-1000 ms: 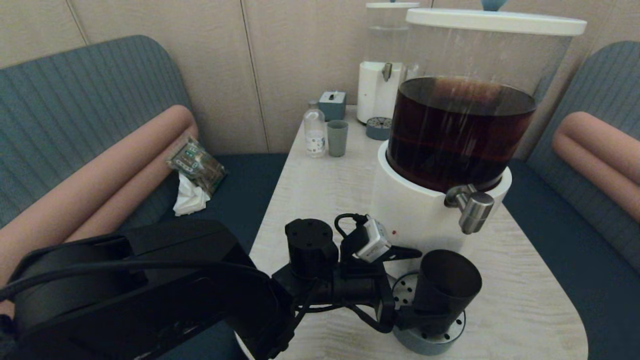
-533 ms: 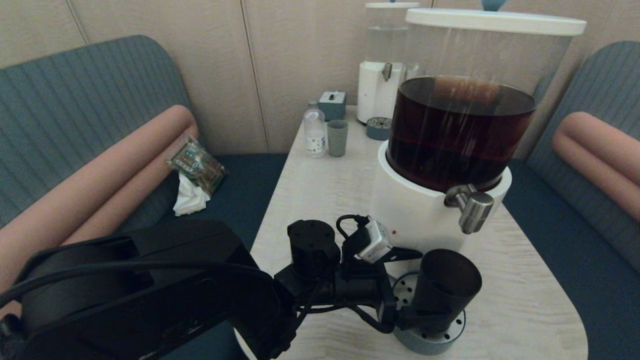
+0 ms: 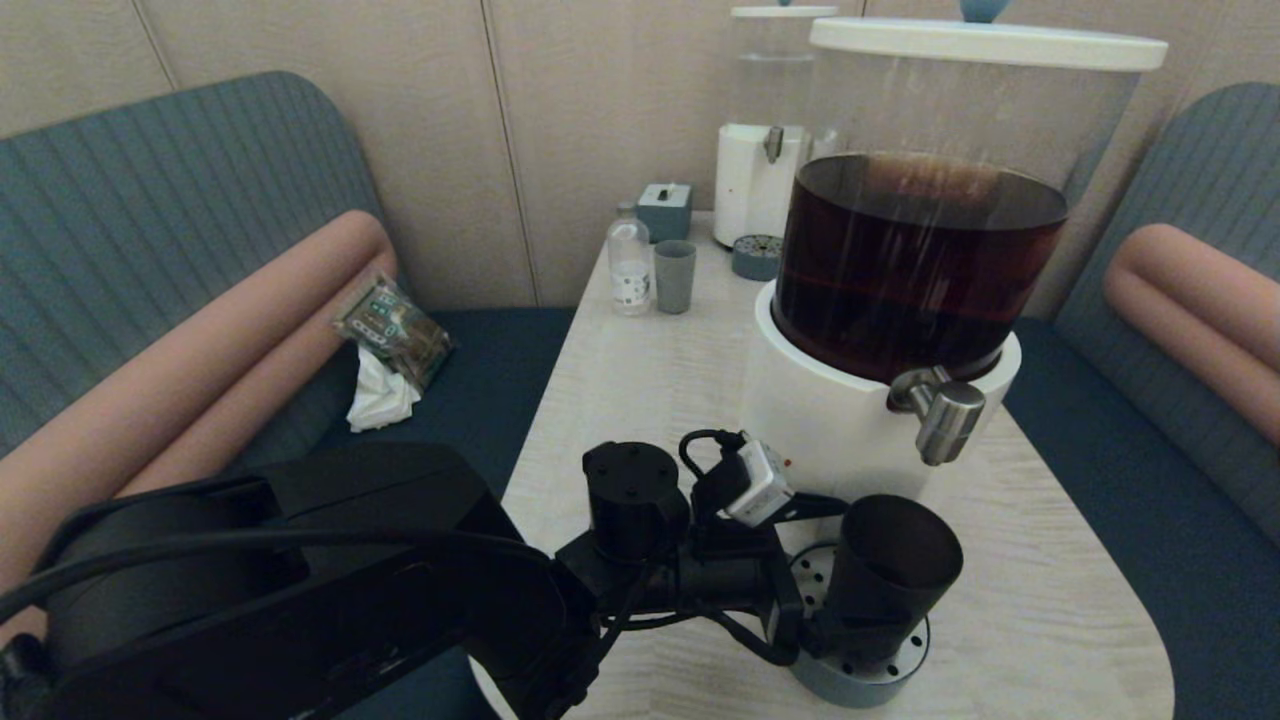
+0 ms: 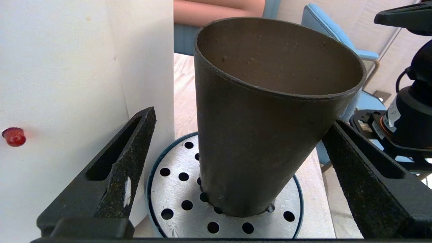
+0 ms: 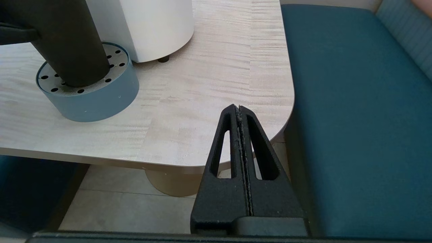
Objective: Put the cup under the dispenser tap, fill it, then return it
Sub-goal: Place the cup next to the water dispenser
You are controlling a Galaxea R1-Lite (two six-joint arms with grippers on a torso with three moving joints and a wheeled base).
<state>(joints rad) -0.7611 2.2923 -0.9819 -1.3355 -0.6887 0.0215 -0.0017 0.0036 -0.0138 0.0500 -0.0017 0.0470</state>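
Note:
The black-brown cup (image 3: 890, 575) stands on the perforated round drip tray (image 3: 905, 655), close below the steel dispenser tap (image 3: 940, 420) of the big white-based dispenser (image 3: 830, 430) with dark liquid. My left gripper (image 4: 241, 118) is open, one finger on each side of the cup (image 4: 263, 135). A gap shows at the finger (image 4: 118, 168) on the dispenser side, while the other finger (image 4: 357, 168) is at the cup's wall. No liquid runs from the tap. My right gripper (image 5: 239, 108) is shut and empty, parked by the table's near right corner.
At the table's far end stand a smaller clear-liquid dispenser (image 3: 765, 150), a grey-blue tumbler (image 3: 675, 277), a small bottle (image 3: 630, 262), a small box (image 3: 665, 208) and a second drip tray (image 3: 757, 255). A snack bag (image 3: 392, 330) lies on the left bench.
My left arm has shifted slightly to the right. The cup has stayed on the drip tray.

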